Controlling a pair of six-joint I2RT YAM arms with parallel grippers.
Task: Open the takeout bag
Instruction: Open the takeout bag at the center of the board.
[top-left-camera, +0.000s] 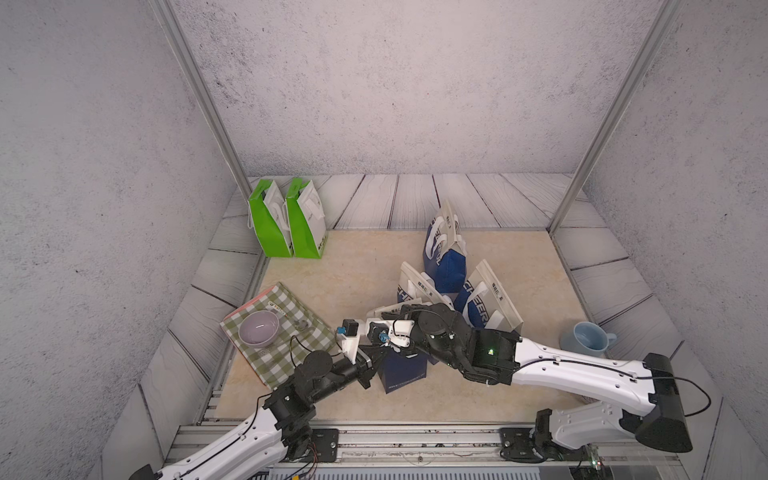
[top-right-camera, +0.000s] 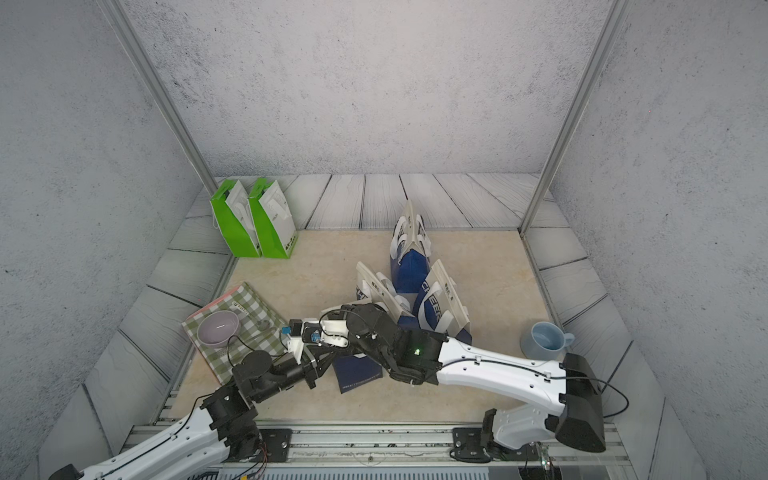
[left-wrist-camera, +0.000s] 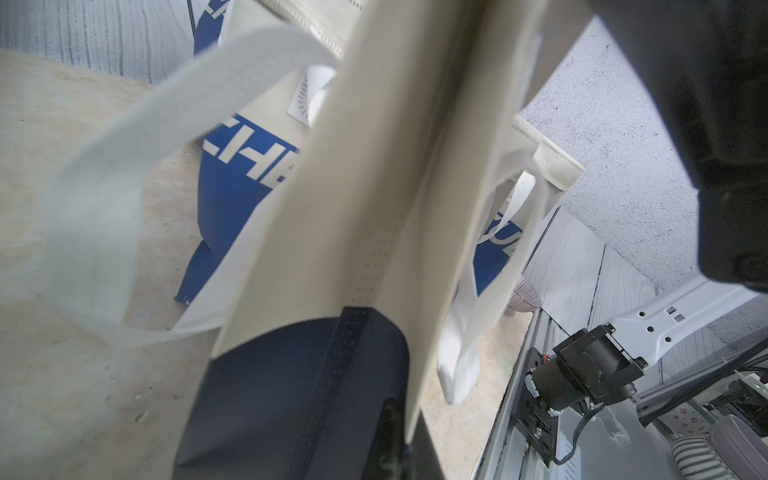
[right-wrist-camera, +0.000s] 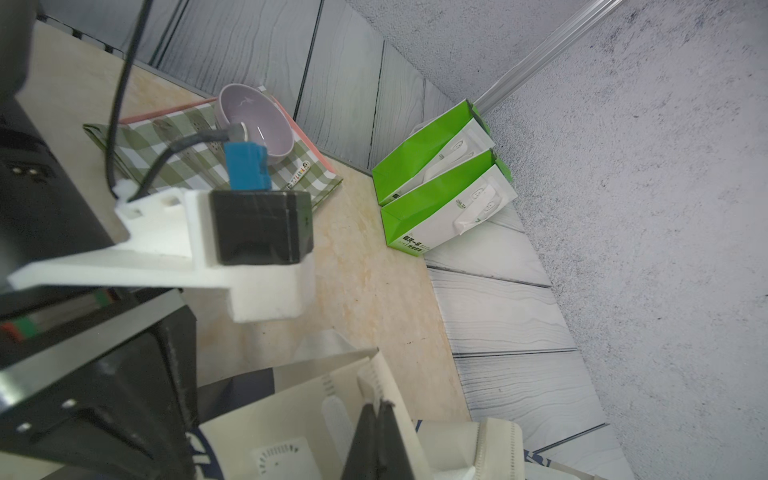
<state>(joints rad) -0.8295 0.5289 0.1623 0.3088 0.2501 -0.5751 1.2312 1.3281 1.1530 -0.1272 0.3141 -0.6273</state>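
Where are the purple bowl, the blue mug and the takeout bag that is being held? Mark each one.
purple bowl (top-left-camera: 258, 330): in a top view, bare inner wall.
blue mug (top-left-camera: 588, 337): in a top view, bare inside.
takeout bag (top-left-camera: 405, 372): in a top view, dark blue side panel.

Both top views look down; wrist views crowd the takeout bag (left-wrist-camera: 332, 208).

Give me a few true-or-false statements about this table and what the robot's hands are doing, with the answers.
1. Two green bags stand side by side. True.
2. The bowl sits inside a bag. False: it sits on the checked mat.
3. The mug lies on its side. False: it stands upright.
4. The left hand and right hand are both shut on the nearest blue bag. True.
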